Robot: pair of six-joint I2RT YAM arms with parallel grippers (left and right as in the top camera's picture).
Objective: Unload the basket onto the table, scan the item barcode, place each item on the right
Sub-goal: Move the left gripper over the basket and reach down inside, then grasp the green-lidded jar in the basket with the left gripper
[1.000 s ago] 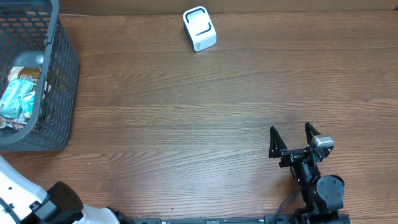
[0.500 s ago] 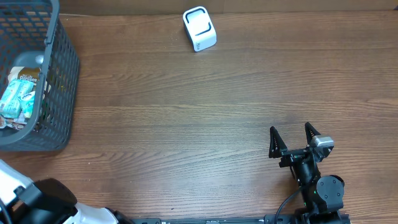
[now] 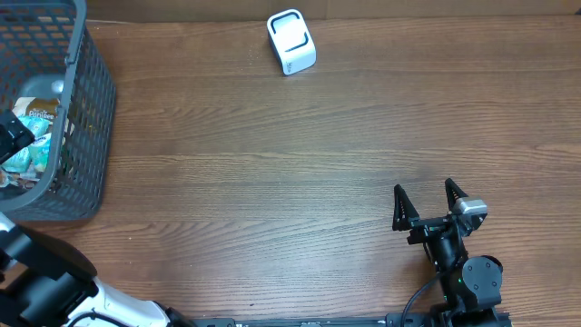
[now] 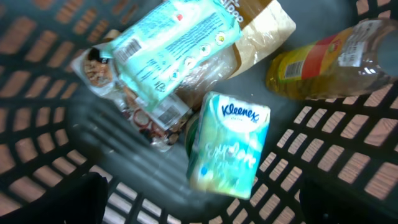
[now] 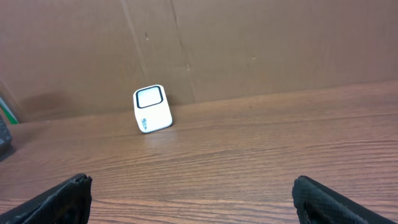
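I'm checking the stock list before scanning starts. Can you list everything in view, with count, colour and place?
table: one, brown wood, under everything
basket: one, dark grey, left end of the table
tissue pack: one, pale green and white, in the basket
packets: several, one teal, others brown and white, in the basket
bottle: one, yellow contents, lying in the basket
scanner: one, white, far edge of the table
cardboard wall: one, brown, behind the table
left hand: one, black, open, over the basket
right hand: one, black, open and empty, near edge at the right
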